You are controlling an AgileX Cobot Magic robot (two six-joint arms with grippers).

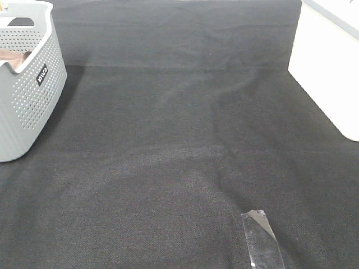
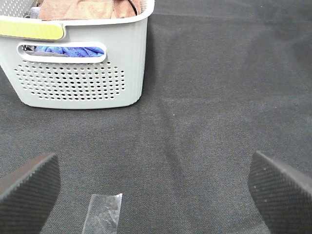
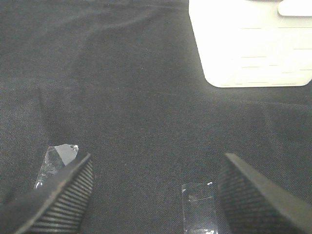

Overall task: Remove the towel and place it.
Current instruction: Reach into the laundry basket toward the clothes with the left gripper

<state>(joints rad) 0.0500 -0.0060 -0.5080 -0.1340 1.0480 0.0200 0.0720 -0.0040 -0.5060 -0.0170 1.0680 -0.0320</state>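
High camera: I see a brown sliver of the towel [image 1: 17, 57] inside the grey basket [image 1: 28, 106], far left. Left wrist: it lies plush and bunched at the basket's top, my left gripper [image 2: 155, 192] spread wide. Right wrist: right gripper [image 3: 156, 195] likewise spread.

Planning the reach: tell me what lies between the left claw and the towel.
Left wrist view: bare black mat, then the basket wall, stand between the left claw and the towel. A tape strip lies by the claw.
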